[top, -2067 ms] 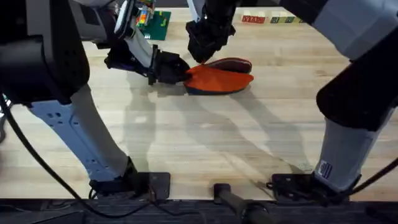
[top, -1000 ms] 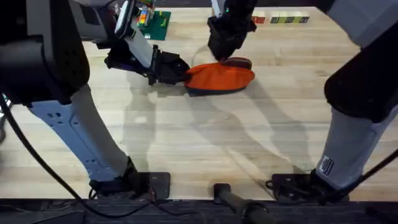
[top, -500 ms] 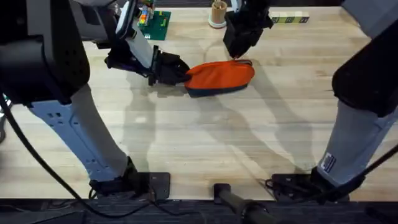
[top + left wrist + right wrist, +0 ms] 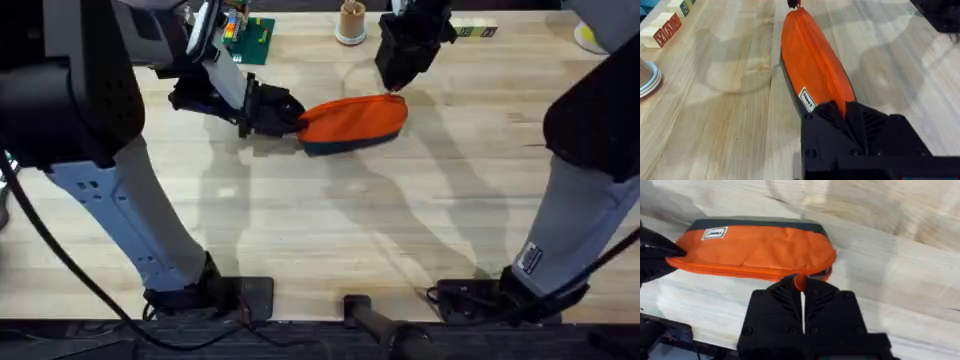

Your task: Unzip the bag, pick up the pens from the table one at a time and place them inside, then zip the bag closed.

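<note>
The orange bag (image 4: pixel 355 122) lies on the table (image 4: pixel 320 230) at the far middle, its top seam closed but for a short gap at the right end. My left gripper (image 4: pixel 290 118) is shut on the bag's left end; in the left wrist view the bag (image 4: pixel 812 65) stretches away from that gripper (image 4: pixel 840 107). At the bag's right end my right gripper (image 4: pixel 395 88) is shut on the zipper pull. The right wrist view shows the orange pull tab (image 4: pixel 799 281) pinched in the right gripper (image 4: pixel 801 282), with the bag (image 4: pixel 755 250) beyond it. The pens are out of view.
A green block board (image 4: pixel 250 40), a small wooden cup (image 4: pixel 350 22) and letter blocks (image 4: pixel 470 32) line the table's far edge. A yellow object (image 4: pixel 590 38) sits at the far right. A round dish (image 4: pixel 647 80) lies under the cup.
My right gripper has travelled rightward along the bag's top to its right end, and the dark opening has closed behind it. The left gripper has stayed put.
</note>
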Motion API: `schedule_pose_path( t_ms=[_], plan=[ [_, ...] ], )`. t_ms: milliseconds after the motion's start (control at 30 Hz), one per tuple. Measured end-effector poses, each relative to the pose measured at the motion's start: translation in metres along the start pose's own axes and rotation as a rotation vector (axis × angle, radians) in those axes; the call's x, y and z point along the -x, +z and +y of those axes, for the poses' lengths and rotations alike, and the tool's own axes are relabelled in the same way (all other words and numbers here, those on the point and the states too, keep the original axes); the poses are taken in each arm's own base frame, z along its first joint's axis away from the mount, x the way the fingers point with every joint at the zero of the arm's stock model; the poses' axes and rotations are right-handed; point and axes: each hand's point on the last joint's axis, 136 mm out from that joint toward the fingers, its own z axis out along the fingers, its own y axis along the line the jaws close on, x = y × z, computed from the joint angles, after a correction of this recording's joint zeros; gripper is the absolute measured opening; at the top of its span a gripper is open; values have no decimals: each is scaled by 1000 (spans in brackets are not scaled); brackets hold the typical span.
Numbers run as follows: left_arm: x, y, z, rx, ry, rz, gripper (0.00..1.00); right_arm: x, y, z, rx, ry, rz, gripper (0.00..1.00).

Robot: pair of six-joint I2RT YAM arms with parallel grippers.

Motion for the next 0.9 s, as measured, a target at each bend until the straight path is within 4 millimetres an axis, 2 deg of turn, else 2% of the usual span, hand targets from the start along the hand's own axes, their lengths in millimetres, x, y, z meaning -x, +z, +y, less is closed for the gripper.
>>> schedule_pose_path(
  t_ms=[833, 900],
  plan=[
    [3, 5, -1, -10, 8, -9, 42, -2, -4, -47, -4, 116, 20, 34],
    [0, 5, -2, -18, 6, 9, 42, -3, -5, -64, -64, 131, 18, 33]
  ],
)
